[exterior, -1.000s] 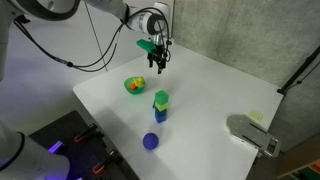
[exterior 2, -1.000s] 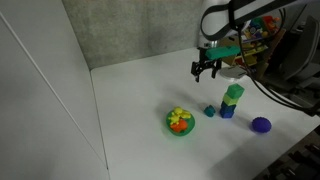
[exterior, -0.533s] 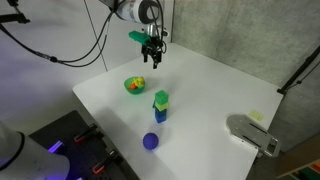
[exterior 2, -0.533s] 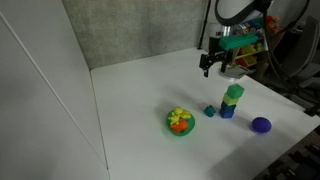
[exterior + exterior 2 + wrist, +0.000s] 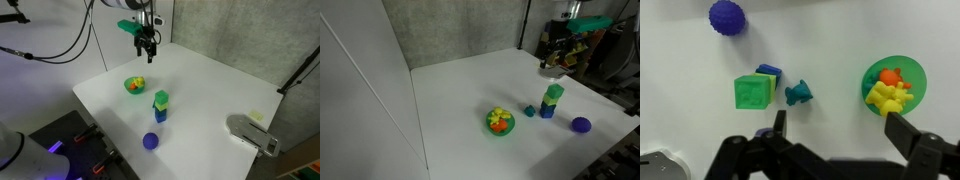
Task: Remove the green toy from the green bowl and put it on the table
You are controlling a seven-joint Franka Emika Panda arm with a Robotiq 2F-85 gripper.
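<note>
The gripper (image 5: pixel 835 125) hangs well above the table (image 5: pixel 840 40), jaws spread wide with nothing between them. In the wrist view the small teal-green toy (image 5: pixel 798 94) lies on the table outside the green bowl (image 5: pixel 912 68). The bowl sits at the toy's 3 o'clock with yellow and orange pieces (image 5: pixel 890 97) in it, and the green cube (image 5: pixel 753 92) atop a yellow cube (image 5: pixel 768 71) stands just beside the toy at 9 o'clock.

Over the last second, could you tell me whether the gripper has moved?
Yes: the gripper has moved up and away from the green bowl, which has stayed put.
</note>
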